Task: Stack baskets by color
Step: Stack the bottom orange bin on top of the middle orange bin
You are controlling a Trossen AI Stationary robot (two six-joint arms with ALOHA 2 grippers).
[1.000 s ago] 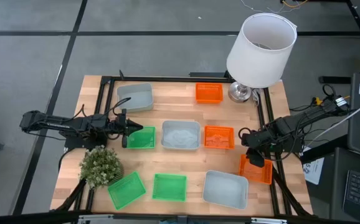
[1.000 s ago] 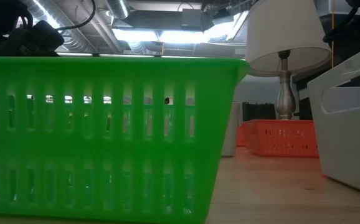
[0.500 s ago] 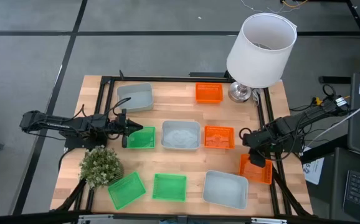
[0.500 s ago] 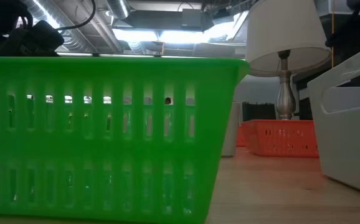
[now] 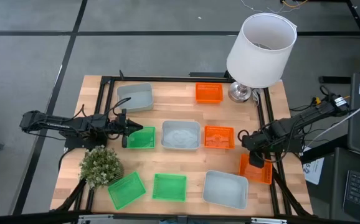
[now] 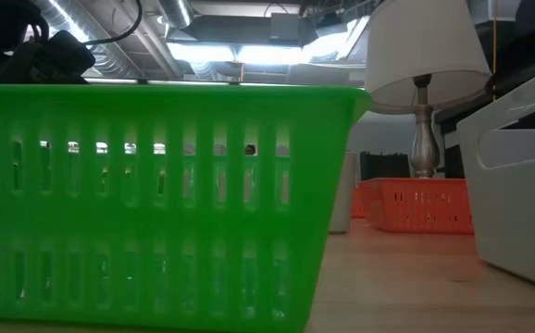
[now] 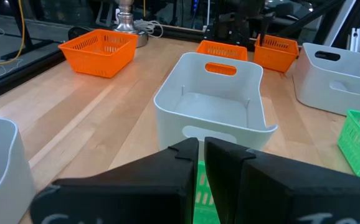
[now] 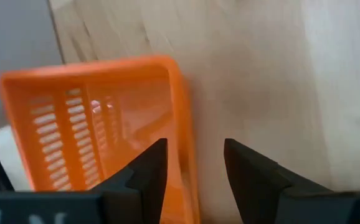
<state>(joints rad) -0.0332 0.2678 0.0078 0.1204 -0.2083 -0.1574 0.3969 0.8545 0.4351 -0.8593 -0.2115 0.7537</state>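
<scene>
- Baskets lie spread over the table: two green and one grey in the near row.
- Right gripper, fingers spread, hangs over the rim of an orange basket at the right edge.
- Left gripper, fingers shut, hangs above the middle green basket; grey and orange ones lie beside it.
- Farthest: a grey basket, an orange one, a lamp.

Low view is mostly blocked by a green basket; lamp is cut off at top edge.
</scene>
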